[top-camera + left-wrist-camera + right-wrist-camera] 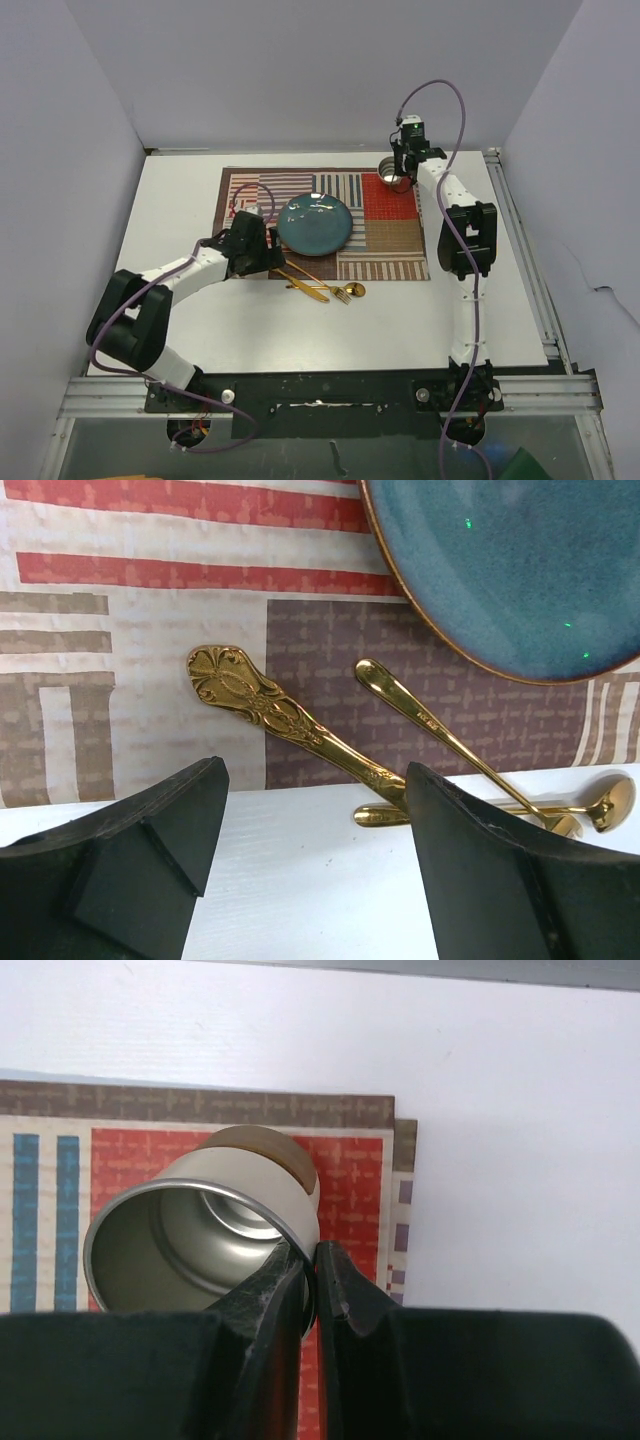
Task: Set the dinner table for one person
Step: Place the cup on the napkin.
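The white dinner table (180,300) carries a striped patchwork placemat (390,250) with a teal plate (314,222) on it. Gold cutlery (320,288) lies crossed at the placemat's near edge, half on the mat and half on the table. My left gripper (315,780) is open just above the handles, with parts of two of them showing between its fingers. An ornate gold handle (265,705) and a slim one (420,715) point toward it. My right gripper (312,1255) is shut on the rim of a metal cup (200,1230) over the mat's red patch (392,195) at the far right.
Aluminium rails (520,250) run along the table's right and near edges. Grey walls close in the left, back and right. A spoon bowl (612,800) lies to the right of my left fingers. The right arm (465,240) stretches along the placemat's right side.
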